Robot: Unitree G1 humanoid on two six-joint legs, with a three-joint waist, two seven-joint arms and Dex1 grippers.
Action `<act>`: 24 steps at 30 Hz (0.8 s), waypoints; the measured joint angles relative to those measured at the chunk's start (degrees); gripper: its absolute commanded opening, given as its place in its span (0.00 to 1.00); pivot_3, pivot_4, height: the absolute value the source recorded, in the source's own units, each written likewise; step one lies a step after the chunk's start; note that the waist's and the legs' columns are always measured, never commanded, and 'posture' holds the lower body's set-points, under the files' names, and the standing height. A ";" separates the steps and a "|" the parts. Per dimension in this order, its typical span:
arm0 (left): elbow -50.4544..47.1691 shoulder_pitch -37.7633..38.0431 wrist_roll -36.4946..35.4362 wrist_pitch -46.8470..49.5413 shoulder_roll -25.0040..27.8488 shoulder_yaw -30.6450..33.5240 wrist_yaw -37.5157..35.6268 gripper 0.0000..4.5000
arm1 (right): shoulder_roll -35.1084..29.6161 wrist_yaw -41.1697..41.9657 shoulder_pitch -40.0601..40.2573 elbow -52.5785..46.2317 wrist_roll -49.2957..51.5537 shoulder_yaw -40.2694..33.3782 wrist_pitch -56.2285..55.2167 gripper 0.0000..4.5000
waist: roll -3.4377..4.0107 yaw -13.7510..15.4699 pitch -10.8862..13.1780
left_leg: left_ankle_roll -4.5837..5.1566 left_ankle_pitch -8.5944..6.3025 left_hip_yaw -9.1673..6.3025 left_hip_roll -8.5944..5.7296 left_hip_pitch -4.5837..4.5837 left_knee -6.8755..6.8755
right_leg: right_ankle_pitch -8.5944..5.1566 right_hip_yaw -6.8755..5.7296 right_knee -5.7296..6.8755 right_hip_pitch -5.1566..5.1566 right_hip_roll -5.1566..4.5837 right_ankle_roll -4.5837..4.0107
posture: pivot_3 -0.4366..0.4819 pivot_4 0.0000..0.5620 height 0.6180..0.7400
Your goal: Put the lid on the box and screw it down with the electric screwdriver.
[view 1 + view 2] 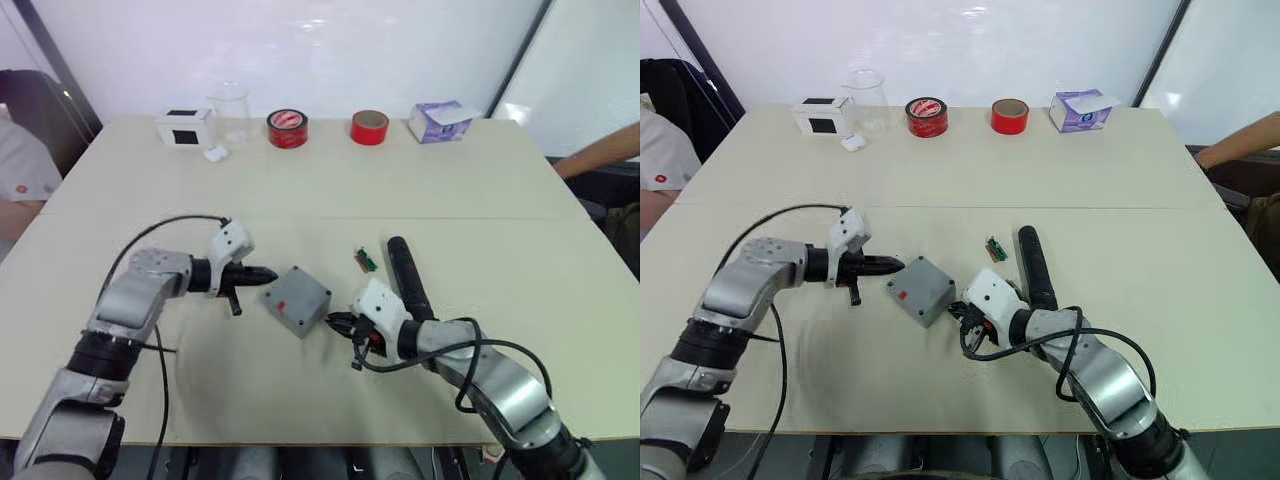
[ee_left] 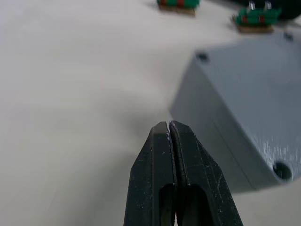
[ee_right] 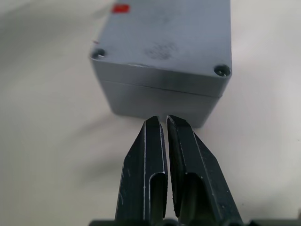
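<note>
Gray and closed, the box (image 1: 298,301) lies mid-worktop (image 1: 480,190) with the lid (image 3: 169,35) seated on it, red mark up. The left pincer (image 1: 268,275) points at its left corner, fingers pressed together, tip just beside the box wall. The right pincer (image 1: 335,322) faces its right side, fingers nearly together with a thin slit between them, holding nothing, just short of the wall. The screwdriver (image 1: 408,275) lies flat behind the right pincer, near a small green part (image 1: 366,261).

Head stereo pair looks down over the counter (image 1: 480,180); both wrist views face the lidded box (image 3: 164,61) closely from opposite sides
</note>
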 measured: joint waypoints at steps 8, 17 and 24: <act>-8.72 4.41 -0.76 5.84 -0.07 1.29 3.56 0.00 | 1.08 -1.11 -3.29 6.03 -1.78 0.75 -1.35 0.04 | -0.01 0.20 0.01 | 0.00 0.00 -0.05 -0.02 -0.04 0.02 | 0.01 -0.04 0.01 0.00 -0.06 0.01 | 0.48 0.27 1.00; -12.49 5.95 -1.96 9.19 -1.07 1.82 5.80 0.00 | 0.31 -0.73 -4.26 8.39 -2.29 0.16 -2.18 0.04 | -0.01 0.19 0.01 | 0.00 0.00 -0.06 -0.02 -0.04 0.02 | 0.02 -0.05 0.01 0.00 -0.05 0.03 | 0.48 0.27 1.00; -12.60 6.53 -2.72 9.57 -0.57 1.77 5.52 0.00 | 0.37 -0.64 -4.54 8.65 -2.29 0.09 -2.25 0.04 | -0.01 0.17 0.01 | 0.00 0.00 -0.06 -0.02 -0.04 0.02 | 0.02 -0.05 0.01 0.00 -0.05 0.03 | 0.48 0.27 1.00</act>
